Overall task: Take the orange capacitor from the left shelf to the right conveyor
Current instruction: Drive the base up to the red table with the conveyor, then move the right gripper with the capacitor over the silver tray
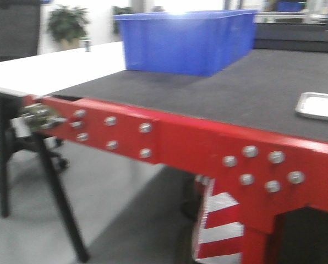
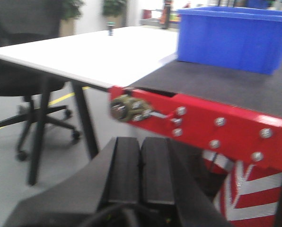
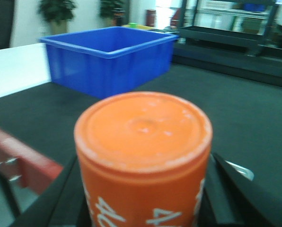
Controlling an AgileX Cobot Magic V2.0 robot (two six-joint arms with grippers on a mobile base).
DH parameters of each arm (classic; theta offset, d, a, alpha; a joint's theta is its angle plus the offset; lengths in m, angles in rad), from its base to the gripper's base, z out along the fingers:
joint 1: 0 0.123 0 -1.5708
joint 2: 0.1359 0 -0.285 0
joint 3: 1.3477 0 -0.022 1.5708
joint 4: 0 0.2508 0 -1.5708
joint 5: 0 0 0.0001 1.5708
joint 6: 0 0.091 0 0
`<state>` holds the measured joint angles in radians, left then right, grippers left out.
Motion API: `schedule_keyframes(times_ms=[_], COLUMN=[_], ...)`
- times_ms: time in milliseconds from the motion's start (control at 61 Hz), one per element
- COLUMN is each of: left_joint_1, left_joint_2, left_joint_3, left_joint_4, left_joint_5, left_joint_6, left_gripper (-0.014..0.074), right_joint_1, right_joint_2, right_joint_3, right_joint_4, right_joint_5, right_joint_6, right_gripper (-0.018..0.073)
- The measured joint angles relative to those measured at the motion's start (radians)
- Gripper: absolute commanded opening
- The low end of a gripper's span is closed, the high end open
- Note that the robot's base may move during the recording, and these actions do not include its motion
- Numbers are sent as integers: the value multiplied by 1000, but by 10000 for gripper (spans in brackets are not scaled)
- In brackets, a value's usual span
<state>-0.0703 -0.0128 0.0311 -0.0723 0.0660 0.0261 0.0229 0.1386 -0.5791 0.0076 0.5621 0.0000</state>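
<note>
The orange capacitor [image 3: 143, 156], with white print on its side, fills the right wrist view. My right gripper [image 3: 145, 191] is shut on it, a dark finger on each side. It hangs above the near part of the right conveyor [image 3: 245, 109], a dark belt with a red bolted front edge [image 1: 180, 140]. My left gripper [image 2: 141, 142] is shut with nothing in it, its pads pressed together. It sits low, in front of the conveyor's red corner [image 2: 145, 113]. The left shelf is out of view.
A blue plastic bin [image 1: 186, 38] stands on the belt at the back. A shallow silver tray [image 1: 321, 105] lies on the belt at the right. A white table [image 1: 54, 66] adjoins the conveyor's left end, with an office chair [image 2: 22, 85] beside it.
</note>
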Motion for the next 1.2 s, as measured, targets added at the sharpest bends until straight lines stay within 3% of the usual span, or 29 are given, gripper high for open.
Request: schedule_keyframes(times_ms=[1196], left_joint_1=[0], left_joint_2=[0], left_joint_3=[0], left_joint_4=[0], left_joint_5=[0], left_joint_6=[0], left_gripper=[-127], right_joint_1=[0], right_joint_2=[0], right_joint_3=[0], right_joint_4=[0], right_joint_5=[0], right_joint_6=[0], right_gripper=[56])
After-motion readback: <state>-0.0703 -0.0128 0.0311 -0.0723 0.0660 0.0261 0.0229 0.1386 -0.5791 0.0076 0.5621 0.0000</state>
